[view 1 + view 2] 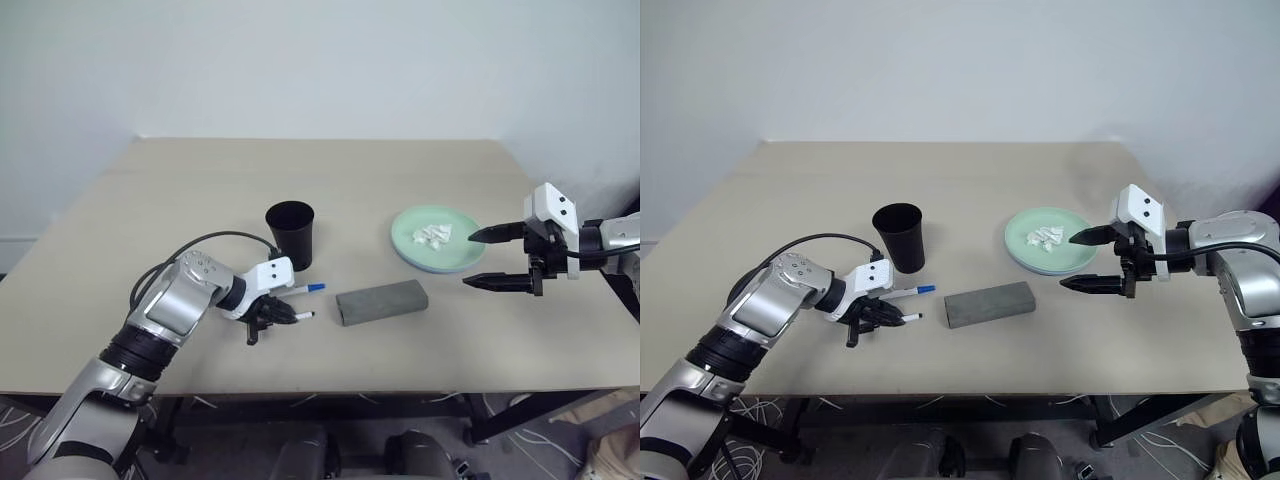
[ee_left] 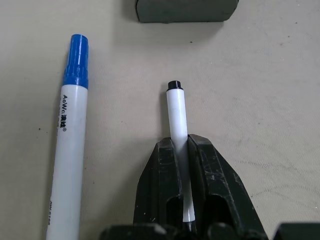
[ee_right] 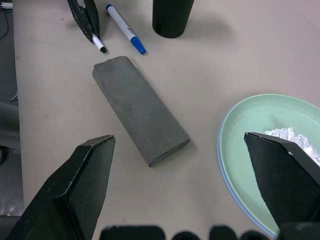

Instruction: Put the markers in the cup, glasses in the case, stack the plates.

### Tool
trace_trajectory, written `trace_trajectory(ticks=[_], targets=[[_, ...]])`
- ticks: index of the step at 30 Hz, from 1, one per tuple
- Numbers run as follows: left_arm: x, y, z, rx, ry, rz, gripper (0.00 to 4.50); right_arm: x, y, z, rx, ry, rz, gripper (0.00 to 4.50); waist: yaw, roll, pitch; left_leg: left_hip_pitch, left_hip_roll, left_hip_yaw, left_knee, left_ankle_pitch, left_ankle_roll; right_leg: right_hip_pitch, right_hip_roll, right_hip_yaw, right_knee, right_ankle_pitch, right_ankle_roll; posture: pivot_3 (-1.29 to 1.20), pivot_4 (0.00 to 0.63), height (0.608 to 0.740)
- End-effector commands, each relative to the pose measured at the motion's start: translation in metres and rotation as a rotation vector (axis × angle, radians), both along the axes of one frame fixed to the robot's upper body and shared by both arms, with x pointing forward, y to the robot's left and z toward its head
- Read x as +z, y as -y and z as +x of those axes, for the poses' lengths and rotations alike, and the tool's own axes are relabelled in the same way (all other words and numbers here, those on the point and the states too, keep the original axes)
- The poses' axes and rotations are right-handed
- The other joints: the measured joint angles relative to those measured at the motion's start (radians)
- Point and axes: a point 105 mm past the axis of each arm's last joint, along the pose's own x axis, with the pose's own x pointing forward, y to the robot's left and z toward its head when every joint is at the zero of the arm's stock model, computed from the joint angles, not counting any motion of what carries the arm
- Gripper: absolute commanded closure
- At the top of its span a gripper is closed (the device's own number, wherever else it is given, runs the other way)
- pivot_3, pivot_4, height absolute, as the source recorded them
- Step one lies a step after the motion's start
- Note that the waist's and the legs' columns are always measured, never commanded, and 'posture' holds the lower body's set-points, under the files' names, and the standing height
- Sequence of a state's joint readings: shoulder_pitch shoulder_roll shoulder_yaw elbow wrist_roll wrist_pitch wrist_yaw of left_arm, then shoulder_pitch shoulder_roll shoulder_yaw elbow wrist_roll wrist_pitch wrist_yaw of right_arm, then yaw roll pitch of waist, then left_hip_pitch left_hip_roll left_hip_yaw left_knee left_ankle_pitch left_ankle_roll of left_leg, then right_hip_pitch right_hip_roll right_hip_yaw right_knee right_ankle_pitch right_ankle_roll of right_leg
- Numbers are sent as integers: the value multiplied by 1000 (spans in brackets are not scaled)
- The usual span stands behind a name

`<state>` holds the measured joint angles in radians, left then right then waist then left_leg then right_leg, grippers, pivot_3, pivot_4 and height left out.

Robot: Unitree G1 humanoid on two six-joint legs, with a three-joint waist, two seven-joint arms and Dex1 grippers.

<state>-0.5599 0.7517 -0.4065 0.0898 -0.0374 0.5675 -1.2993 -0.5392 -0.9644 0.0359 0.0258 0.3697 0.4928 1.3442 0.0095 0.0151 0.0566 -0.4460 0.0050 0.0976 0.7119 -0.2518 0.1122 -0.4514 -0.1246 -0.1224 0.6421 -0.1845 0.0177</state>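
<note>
Clamping the black-capped marker (image 2: 176, 120) in our left claw (image 2: 182, 150) on the surface (image 1: 200, 200), blue marker (image 2: 70, 145) just beside, cup (image 1: 290, 233) behind; right claw (image 1: 497, 257) spread; off-centre grip may pivot, missing the cup.

On the table (image 1: 300, 170), the cup (image 1: 291, 233) is standing at centre, the two markers (image 1: 306, 289) lying just at its six o'clock, the case (image 1: 381, 301) lying at its four o'clock, and the stacked plates (image 1: 437, 240) sitting at its three o'clock, bearing a tissue wad (image 1: 433, 234).
</note>
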Motion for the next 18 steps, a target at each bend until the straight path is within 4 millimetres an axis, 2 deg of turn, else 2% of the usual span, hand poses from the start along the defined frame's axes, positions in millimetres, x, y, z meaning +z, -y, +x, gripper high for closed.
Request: trace_trajectory(ticks=[1, 3, 6, 8, 9, 11, 13, 18], targets=[[11, 11, -10, -61, -34, -81, 4485, 13, -4, 1, 18, 62, 0, 0, 0, 0, 0, 0, 0, 0, 0, 0, 0, 0, 0, 0, 0, 0, 0, 0, 0, 704], [41, 26, -11, -83, -41, -226, 4485, 13, -4, 1, 19, 61, 1, 0, 1, 0, 0, 0, 0, 0, 0, 0, 0, 0, 0, 0, 0, 0, 0, 0, 0, 704], [71, 37, -9, -82, -49, -361, 4485, 13, -4, 1, 18, 60, 1, 0, 0, -1, 0, -1, 0, 0, 1, 0, 0, 0, -1, 0, 0, 0, 0, 0, 0, 704], [104, 45, 7, -49, 26, -490, 4485, 13, -5, 2, 19, 61, 3, 0, 0, -1, 0, -1, 0, 0, 1, 0, 0, 0, 0, 0, 0, 0, 0, 0, 0, 704], [115, 47, 12, -36, 50, -531, 4485, 13, -5, 2, 19, 61, 3, 0, 0, -1, 0, -1, 0, -1, 2, 0, 0, 1, 0, -1, 0, 0, 0, 0, 0, 704], [140, 48, 36, 49, 162, -625, 4485, 14, -7, 2, 21, 61, 6, 0, 0, -1, 0, 0, 0, -1, 2, 0, 0, 2, 0, -1, 0, 1, 2, 0, 0, 704], [153, 46, 53, 120, 238, -676, 4485, 14, -7, 2, 22, 62, 7, 0, 0, -1, 0, 0, 0, -1, 3, 0, 1, 3, 0, -1, 0, 2, 2, 0, 0, 704], [170, 25, 98, 367, 373, -774, 4485, 15, -9, 3, 22, 62, 14, 0, 0, -1, 0, 1, 0, 0, 3, 1, 0, 4, 2, -1, 0, 3, 3, 0, 0, 704]])
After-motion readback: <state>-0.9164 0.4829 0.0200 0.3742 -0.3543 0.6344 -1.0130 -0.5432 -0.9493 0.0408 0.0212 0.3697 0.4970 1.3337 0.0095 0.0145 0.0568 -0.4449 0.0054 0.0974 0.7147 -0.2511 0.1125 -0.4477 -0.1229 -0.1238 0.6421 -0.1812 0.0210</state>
